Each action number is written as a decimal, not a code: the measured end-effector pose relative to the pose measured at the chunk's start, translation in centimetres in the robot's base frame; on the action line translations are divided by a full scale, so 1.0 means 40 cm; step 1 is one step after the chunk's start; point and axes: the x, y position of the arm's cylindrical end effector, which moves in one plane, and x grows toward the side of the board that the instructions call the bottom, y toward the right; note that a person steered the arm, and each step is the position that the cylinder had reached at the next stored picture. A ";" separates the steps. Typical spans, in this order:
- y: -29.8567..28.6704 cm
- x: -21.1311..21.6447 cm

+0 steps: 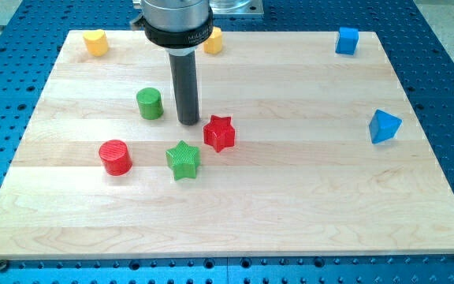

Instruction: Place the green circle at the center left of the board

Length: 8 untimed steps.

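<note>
The green circle (150, 103) is a short green cylinder standing on the wooden board (290, 205), left of the board's middle and a little toward the view's top. My tip (188, 122) rests on the board just to the right of the green circle, with a small gap between them. A red star (219, 132) lies just right of and below my tip. A green star (183, 160) lies below my tip.
A red circle (116, 156) stands below and left of the green circle. A yellow block (95, 42) sits at the top left corner, another yellow block (213, 39) behind the rod. A blue cube (347, 40) is at top right, a blue triangle (384, 126) at right.
</note>
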 end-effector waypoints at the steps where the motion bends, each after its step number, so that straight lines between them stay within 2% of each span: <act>1: 0.000 -0.003; 2: 0.000 -0.027; 3: -0.114 -0.082; 4: -0.261 -0.052; 5: -0.338 -0.031; 6: -0.359 0.004; 8: -0.360 0.004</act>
